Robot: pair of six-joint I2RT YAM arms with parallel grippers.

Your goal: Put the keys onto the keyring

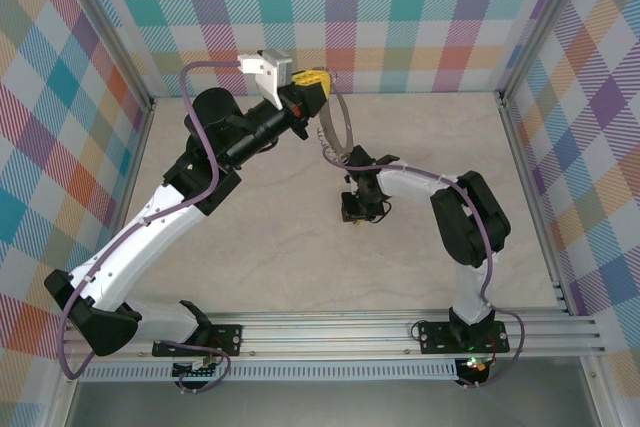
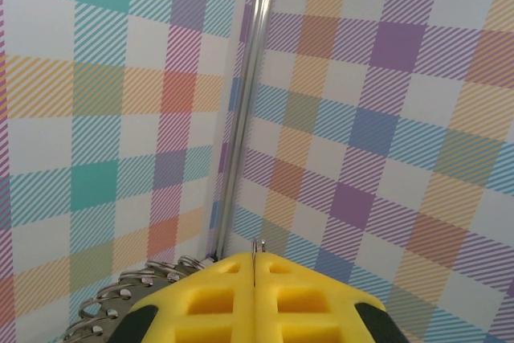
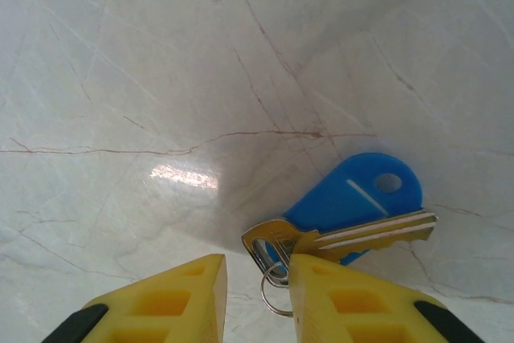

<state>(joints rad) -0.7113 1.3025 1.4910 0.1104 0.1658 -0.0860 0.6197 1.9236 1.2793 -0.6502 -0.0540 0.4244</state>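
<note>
The small blue-headed key (image 3: pixel 353 198) with a short metal blade lies on the marbled surface (image 3: pixel 144 62) just beyond the right arm's yellow fingers (image 3: pixel 161 303), which stand apart, blade pointing to their right. Well away, the left fingers (image 2: pixel 217 299) clench the large thin silver keyring hoop (image 2: pixel 120 293).

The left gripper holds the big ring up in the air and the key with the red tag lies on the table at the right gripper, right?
Not quite. The tag on the key is blue, not red, as the right wrist view shows. The rest holds: the key lies on the table at the right gripper, and the left gripper holds the big ring up.
</note>
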